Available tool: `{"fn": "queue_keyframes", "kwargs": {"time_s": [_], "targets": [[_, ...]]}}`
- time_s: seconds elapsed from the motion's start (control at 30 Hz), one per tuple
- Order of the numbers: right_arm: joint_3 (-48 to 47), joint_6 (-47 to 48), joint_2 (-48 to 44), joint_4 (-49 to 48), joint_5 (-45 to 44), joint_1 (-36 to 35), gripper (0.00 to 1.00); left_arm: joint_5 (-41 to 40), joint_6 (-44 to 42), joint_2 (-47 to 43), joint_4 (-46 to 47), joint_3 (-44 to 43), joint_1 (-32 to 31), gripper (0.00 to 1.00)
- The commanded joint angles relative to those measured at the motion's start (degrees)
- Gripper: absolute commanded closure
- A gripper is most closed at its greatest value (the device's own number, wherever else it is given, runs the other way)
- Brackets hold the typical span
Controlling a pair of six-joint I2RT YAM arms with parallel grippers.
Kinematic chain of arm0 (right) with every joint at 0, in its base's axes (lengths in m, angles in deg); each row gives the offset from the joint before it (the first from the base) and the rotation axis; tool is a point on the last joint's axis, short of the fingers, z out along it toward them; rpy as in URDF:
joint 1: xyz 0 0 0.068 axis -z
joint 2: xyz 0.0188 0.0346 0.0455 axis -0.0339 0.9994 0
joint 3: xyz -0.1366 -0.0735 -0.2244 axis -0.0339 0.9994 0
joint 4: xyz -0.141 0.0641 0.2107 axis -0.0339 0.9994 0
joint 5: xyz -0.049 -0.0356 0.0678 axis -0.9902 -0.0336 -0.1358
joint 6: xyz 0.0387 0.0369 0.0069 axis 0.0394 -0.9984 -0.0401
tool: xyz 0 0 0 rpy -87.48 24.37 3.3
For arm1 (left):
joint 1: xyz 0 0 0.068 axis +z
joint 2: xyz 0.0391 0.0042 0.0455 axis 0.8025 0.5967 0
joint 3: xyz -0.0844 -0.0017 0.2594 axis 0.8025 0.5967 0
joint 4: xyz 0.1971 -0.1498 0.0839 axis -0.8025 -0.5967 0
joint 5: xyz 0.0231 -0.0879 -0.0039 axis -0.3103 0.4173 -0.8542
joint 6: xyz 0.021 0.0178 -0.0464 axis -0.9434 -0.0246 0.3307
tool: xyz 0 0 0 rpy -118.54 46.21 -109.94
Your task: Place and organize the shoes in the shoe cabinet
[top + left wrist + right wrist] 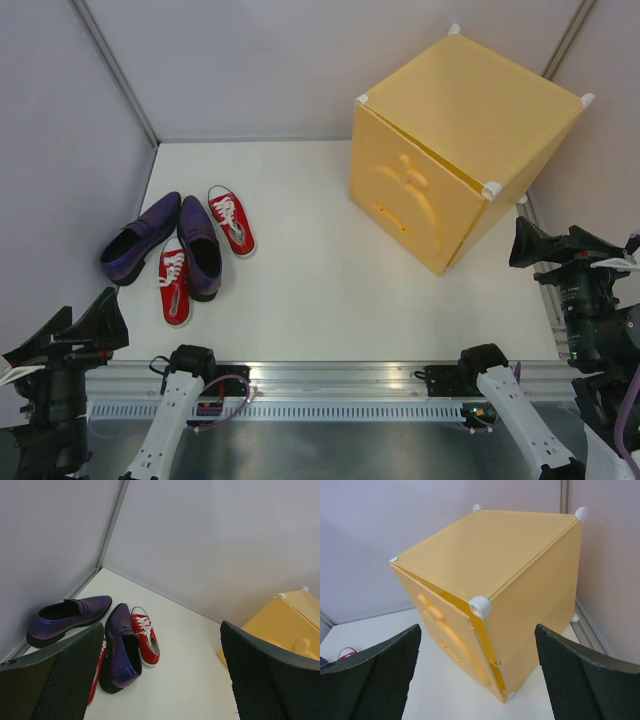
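Nothing is stowed yet, by my reading: the purple loafers and red sneakers lie clustered at about 9 o'clock on the desk; the shoe cabinet stands at 2 o'clock, its apple door facing 7 o'clock and at most barely ajar. The left pincer hangs apart and empty above the shoes; the right pincer, equally wide and empty, faces the cabinet; the next move probably calls for the right arm to swing that door open before any shoe is lifted.

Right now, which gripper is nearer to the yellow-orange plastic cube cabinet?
Right. The right gripper is just right of the cabinet; the left gripper is far left, near the shoes.
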Motion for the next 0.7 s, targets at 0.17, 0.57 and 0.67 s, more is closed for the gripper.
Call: {"fn": "queue_keyframes", "kwargs": {"time_s": [0.17, 0.57, 0.67], "targets": [[1.6, 2.16, 0.26, -2.09, 4.1, -0.34, 0.02, 1.56, 1.8, -0.46, 0.08, 2.92, -0.41, 0.0], [2.13, 0.94, 7.28, 1.5, 9.83, -0.26, 0.02, 8.76, 1.71, 1.38, 0.08, 12.41, -0.41, 0.0], [1.51, 0.5, 11.59, 2.21, 11.58, -0.26, 0.02, 11.49, 1.88, 2.61, 0.08, 14.43, -0.41, 0.0]]}}
